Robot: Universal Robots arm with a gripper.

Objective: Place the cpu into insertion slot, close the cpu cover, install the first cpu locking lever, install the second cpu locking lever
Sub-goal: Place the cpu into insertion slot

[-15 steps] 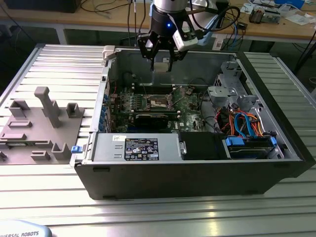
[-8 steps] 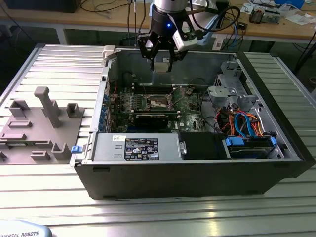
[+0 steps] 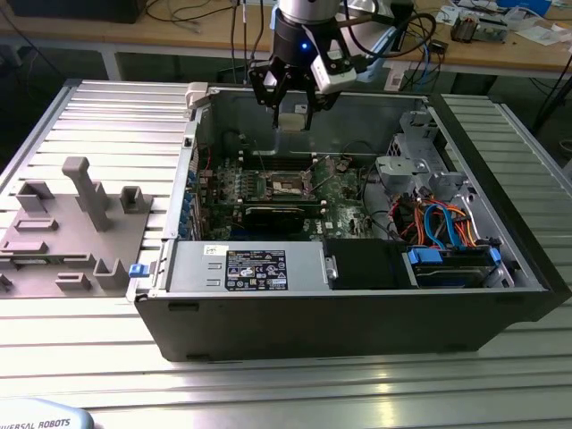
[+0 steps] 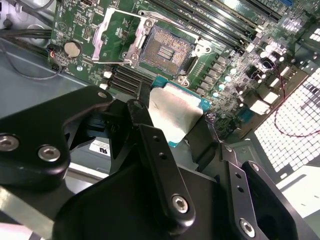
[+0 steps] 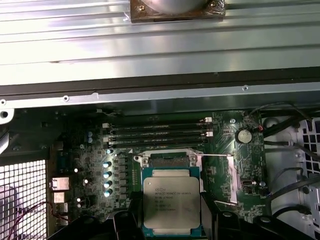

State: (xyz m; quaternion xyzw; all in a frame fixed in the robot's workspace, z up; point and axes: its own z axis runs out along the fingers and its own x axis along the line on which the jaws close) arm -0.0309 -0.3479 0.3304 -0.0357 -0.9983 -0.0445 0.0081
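Note:
My gripper hangs above the open computer case, shut on the cpu. In both wrist views the black fingers clamp two opposite edges of the cpu, a flat square chip with a silvery top and green rim. The insertion slot lies bare on the green board below, well apart from the chip. The cpu cover is swung open beside the slot, the board showing through its window. A thin locking lever stands free next to the slot.
Long black memory slots run beside the socket. The case walls surround the board. A labelled power supply lies at the front, left of centre; blue cables and a drive cage crowd the exterior view's right. A grey fixture sits outside at its left.

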